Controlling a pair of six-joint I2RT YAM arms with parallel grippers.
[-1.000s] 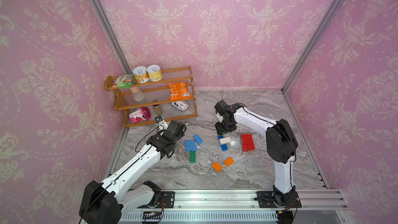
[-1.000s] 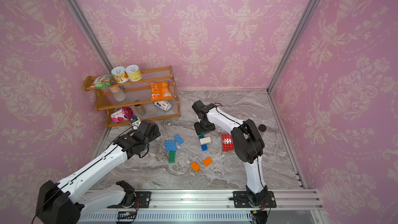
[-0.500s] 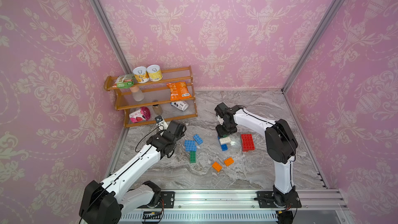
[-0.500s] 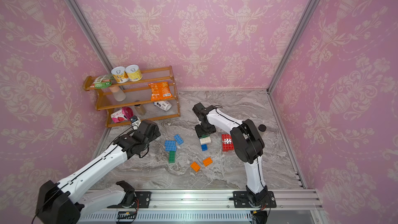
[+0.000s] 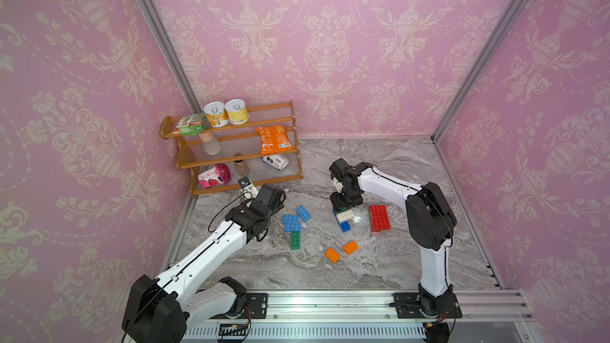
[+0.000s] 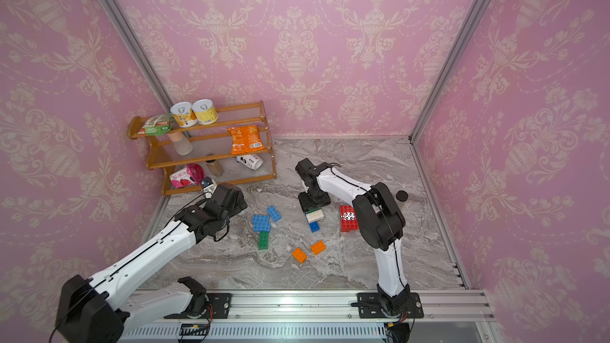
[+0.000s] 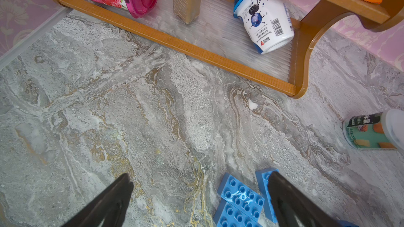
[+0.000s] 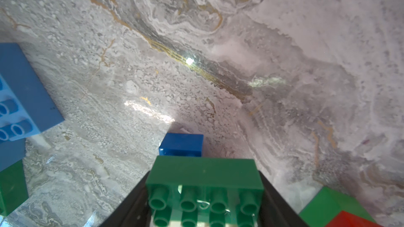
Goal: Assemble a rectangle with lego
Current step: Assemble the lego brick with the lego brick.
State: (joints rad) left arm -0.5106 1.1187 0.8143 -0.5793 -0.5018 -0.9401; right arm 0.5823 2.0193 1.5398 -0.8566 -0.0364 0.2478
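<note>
My right gripper (image 5: 343,204) is shut on a green lego brick (image 8: 205,182), studs facing the wrist camera. It hangs right over a white brick (image 5: 345,216) stacked on a dark blue brick (image 5: 344,226); I cannot tell whether they touch. A red block (image 5: 379,217) lies to the right. Two light blue bricks (image 5: 292,222) and a green brick (image 5: 295,240) lie left of centre, and two orange bricks (image 5: 332,255) lie nearer the front. My left gripper (image 7: 199,184) is open and empty, with the blue bricks (image 7: 240,195) beside one finger.
A wooden shelf rack (image 5: 244,155) with tins, snack packets and cups stands at the back left. A small bottle (image 7: 371,132) lies on the marble floor beyond the blue bricks. Pink walls close in three sides.
The right gripper with its green brick has shifted a little toward the front, closer over the white brick. The left arm has not moved.
</note>
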